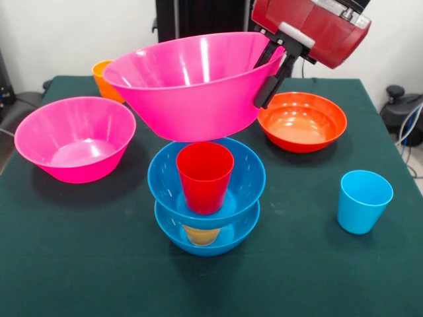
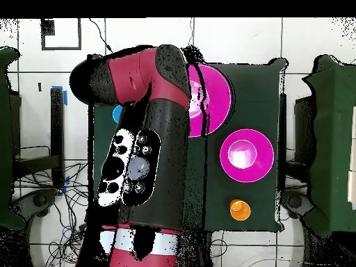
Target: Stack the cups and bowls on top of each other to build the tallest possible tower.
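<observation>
My gripper (image 1: pixel 269 70) is shut on the right rim of a large pink bowl (image 1: pixel 192 82), one finger inside and one outside. The bowl hangs tilted right over the tower. The tower is a blue bowl (image 1: pixel 228 238) on the table, a yellowish cup (image 1: pixel 201 235) inside it, a second blue bowl (image 1: pixel 248 181) on that cup, and a red cup (image 1: pixel 205 177) standing in the upper bowl. The pink bowl's base is at the red cup's rim; I cannot tell if they touch. In the overhead view the arm (image 2: pixel 139 139) hides the tower, and the held pink bowl (image 2: pixel 212 94) shows beside it.
A second pink bowl (image 1: pixel 76 139) (image 2: pixel 246 154) sits upright at the left. An orange cup (image 1: pixel 102 76) (image 2: pixel 239 209) stands behind it. An orange-red bowl (image 1: pixel 302 121) lies at the back right. A light blue cup (image 1: pixel 363 201) stands at the front right.
</observation>
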You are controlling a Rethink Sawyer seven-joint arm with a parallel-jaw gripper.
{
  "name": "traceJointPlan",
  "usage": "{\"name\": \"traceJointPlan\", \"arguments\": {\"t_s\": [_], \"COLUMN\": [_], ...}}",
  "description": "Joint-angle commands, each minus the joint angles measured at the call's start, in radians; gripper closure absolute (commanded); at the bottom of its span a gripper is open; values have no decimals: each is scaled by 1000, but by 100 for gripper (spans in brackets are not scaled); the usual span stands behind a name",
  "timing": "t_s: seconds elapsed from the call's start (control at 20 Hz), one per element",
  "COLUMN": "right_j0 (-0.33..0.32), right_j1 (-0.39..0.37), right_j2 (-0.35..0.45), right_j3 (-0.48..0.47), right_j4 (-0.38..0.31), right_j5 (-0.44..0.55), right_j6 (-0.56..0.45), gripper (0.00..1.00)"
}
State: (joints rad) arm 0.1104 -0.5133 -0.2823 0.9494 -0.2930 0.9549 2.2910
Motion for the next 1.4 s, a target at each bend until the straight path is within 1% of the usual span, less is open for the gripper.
{"name": "traceJointPlan", "arguments": {"t_s": [0.05, 0.3, 0.6, 0.8, 1.0, 1.1, 1.2, 1.4], "right_j0": [-90, -95, -106, -102, -92, -91, -90, -66], "right_j1": [-81, -76, -47, -46, -12, 15, 38, 79], "right_j2": [171, 189, 209, 208, 199, 202, 204, 170], "right_j3": [104, 81, 69, 57, 13, -19, -50, -118], "right_j4": [49, 46, 26, 12, -18, -26, -33, -70], "right_j5": [70, 108, 84, 115, 146, 172, 217, 272], "right_j6": [-275, -275, -263, -267, -280, -285, -302, -284], "gripper": [100, 100, 100, 100, 100, 100, 100, 100]}}
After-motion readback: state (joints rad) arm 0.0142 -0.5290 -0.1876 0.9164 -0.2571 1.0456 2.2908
